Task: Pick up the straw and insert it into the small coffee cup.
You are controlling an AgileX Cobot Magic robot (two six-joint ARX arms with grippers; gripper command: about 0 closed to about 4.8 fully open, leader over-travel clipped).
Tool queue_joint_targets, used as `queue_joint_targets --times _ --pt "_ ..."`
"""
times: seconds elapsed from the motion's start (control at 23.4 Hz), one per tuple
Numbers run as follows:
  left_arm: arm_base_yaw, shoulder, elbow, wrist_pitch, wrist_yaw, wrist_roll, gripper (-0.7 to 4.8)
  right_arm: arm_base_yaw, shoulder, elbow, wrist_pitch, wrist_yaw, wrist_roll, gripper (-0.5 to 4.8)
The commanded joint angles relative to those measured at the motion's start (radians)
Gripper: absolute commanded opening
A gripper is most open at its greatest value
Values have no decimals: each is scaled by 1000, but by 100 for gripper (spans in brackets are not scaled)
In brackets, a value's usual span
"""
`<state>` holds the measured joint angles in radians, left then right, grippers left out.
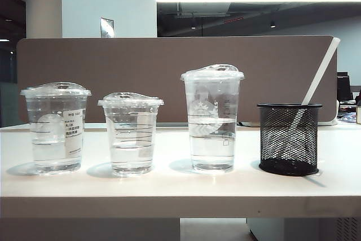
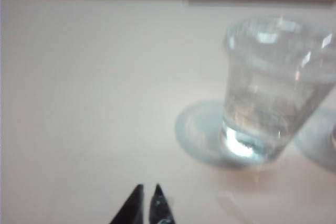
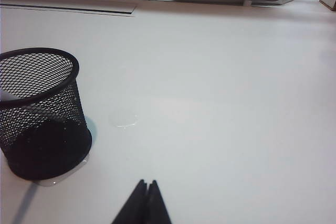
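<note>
Straw (image 1: 319,73), white, thin and rigid-looking, is leaning in a black mesh holder (image 1: 289,138) at the table's right end, likely feather-light and best pinched on its exposed upper length. Ribbed, dome-lidded small coffee cup (image 1: 131,134) is standing second from left on the smooth white table (image 1: 169,187). Left gripper (image 2: 148,188) and right gripper (image 3: 146,183) are hovering over the tabletop, tips nearly together, holding nothing.

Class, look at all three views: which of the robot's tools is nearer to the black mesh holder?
Right. The right tool hovers over the table just beside the black mesh holder. The left tool is by a clear cup, with no holder in its view.
</note>
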<state>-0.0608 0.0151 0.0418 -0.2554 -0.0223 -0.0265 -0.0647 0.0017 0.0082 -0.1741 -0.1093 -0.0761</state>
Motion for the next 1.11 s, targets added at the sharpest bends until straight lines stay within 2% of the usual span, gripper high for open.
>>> queue_joint_targets --times 0.04,0.21,0.39,0.47,0.51,0.56,0.6,0.77,1.03,1.11 --pt "2 42 125 -212 0 3 22 0 -1 -5 14 -1 2 -8" --pt "2 121 311 -394 0 3 22 0 -1 -5 13 -1 2 -8" --pt "2 164 465 -347 0 3 22 0 -1 -5 13 -1 2 -8" --pt "1 174 567 -381 6 -13 22 0 -1 -5 13 -1 2 -8" --pt "1 178 661 -443 56 -75 22 0 -1 -5 13 -1 2 -8" --pt "1 178 706 -482 95 -102 22 0 -1 -5 13 0 2 -8" --pt "-3 177 807 -586 187 -101 21 0 -1 -5 13 -1 2 -8" --pt "-29 176 1032 -843 365 -14 21 0 -1 -5 13 -1 2 -8" --pt "-27 176 1257 -1161 446 -36 22 0 -1 -5 13 -1 2 -8" --pt "-27 175 1268 -1175 451 -34 22 0 -1 -5 13 -1 2 -8"
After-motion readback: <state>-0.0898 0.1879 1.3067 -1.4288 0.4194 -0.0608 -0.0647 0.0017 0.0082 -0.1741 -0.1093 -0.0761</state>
